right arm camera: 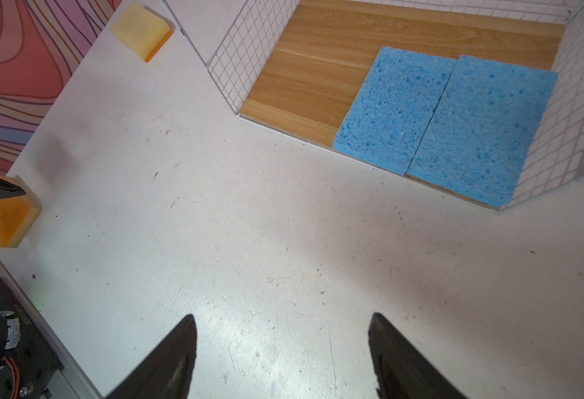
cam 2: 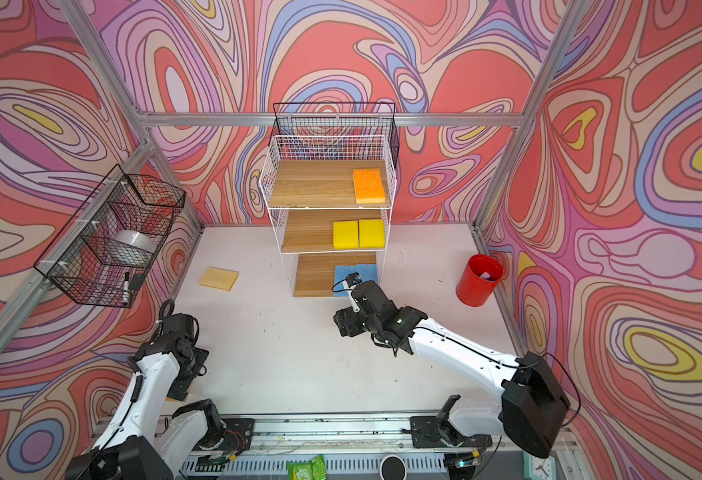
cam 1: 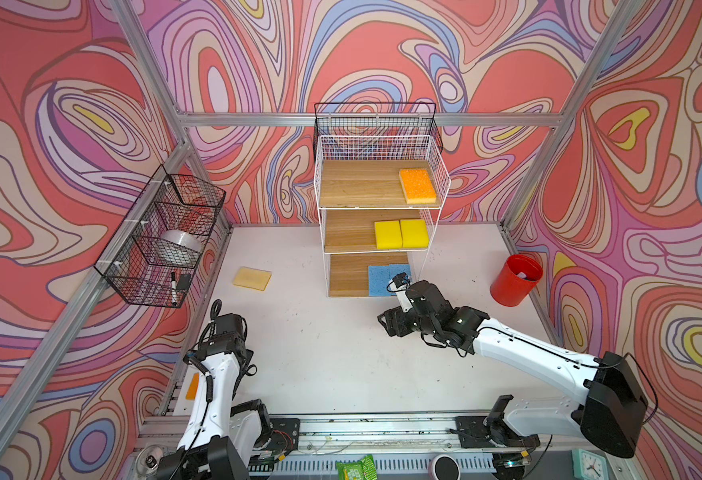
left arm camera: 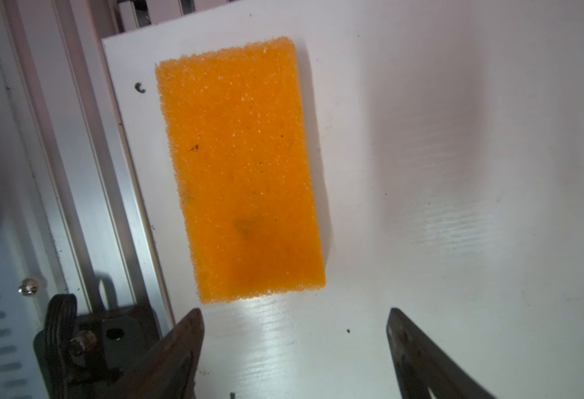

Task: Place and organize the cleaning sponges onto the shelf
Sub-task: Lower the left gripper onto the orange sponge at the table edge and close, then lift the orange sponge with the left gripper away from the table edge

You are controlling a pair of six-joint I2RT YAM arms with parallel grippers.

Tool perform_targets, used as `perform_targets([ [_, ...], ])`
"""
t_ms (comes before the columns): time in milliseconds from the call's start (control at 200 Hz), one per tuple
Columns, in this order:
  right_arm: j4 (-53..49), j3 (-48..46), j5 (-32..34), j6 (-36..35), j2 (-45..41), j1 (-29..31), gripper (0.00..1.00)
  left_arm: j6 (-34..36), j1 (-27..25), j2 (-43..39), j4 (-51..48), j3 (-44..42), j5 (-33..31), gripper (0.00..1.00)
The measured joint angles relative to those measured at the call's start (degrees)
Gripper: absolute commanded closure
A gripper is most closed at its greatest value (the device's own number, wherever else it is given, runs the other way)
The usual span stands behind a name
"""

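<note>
white table point(cam 1: 320, 353): left gripper point(left arm camera: 293, 311), jaws apart, near orange sponge point(left arm camera: 238, 165).

Swirling pink, red and lilac patterned walls point(cam 1: 71, 124), aluminium frame bars point(cam 1: 258, 119), scuffed white tabletop point(cam 1: 332, 357), even light.

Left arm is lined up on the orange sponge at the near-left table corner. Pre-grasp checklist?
1. left gripper open, empty: ok.
2. flat orange rectangular sponge unobstructed: ok.
3. Sponge between jaws: not ok, it lies beyond the fingertips.
4. right gripper open, empty, outside white wire-grid shelf: ok.
5. Free room on top wood tier beside shelved orange sponge: ok.
6. Gripper height above sponge: cannot tell.
</note>
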Motion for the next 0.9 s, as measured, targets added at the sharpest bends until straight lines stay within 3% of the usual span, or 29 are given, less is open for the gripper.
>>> perform_targets([
  [320,0.04,-0.42,0.15,0.00,0.17,-0.33,0.19,3.52,4.61,5.16,5.44,-2.75,4.35,0.18],
  [551,0.11,-0.42,0.28,-0.02,1.40,-0.66,0.17,4.63,6.21,6.45,6.97,-2.75,5.25,0.13],
  [741,0.28,-0.42,0.33,-0.04,2.56,-0.76,0.17,5.62,6.58,8.15,7.85,-2.75,5.55,0.19],
  [896,0.46,-0.42,0.31,-0.04,2.99,-1.01,0.17,6.34,6.69,8.68,7.87,-2.73,5.46,0.30],
])
